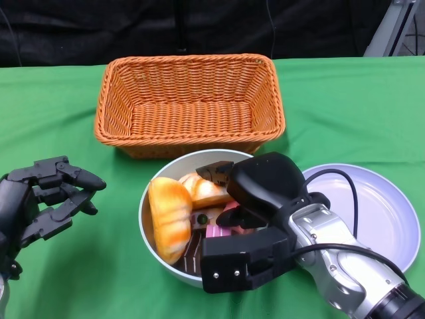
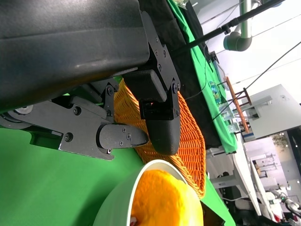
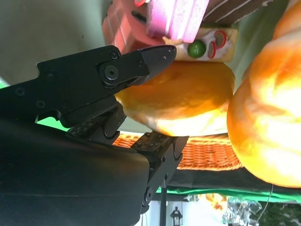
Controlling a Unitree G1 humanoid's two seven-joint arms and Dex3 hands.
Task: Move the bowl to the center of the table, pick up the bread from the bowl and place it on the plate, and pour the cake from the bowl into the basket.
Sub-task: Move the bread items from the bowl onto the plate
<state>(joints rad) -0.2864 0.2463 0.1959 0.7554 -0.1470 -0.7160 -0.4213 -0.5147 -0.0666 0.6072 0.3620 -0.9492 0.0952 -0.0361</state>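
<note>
One white round bowl [image 1: 147, 226] at the table centre holds two golden bread rolls [image 1: 169, 216] and several cake pieces [image 1: 216, 231]. One orange wicker basket [image 1: 189, 103] stands behind, one lilac plate [image 1: 385, 212] at its right. The right hand [image 1: 229, 193] reaches into the bowl, fingers pinching the smaller roll [image 3: 178, 99]. The left hand [image 1: 50, 199] hovers with fingers nearly closed, holding nothing, over open green cloth [image 1: 66, 279].

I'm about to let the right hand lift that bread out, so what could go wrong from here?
1. The right hand only has fingers against the inner bread roll; a firm hold isn't clear, so it may slip.
2. The second roll and cake pieces crowd the bowl and could be dragged out.
</note>
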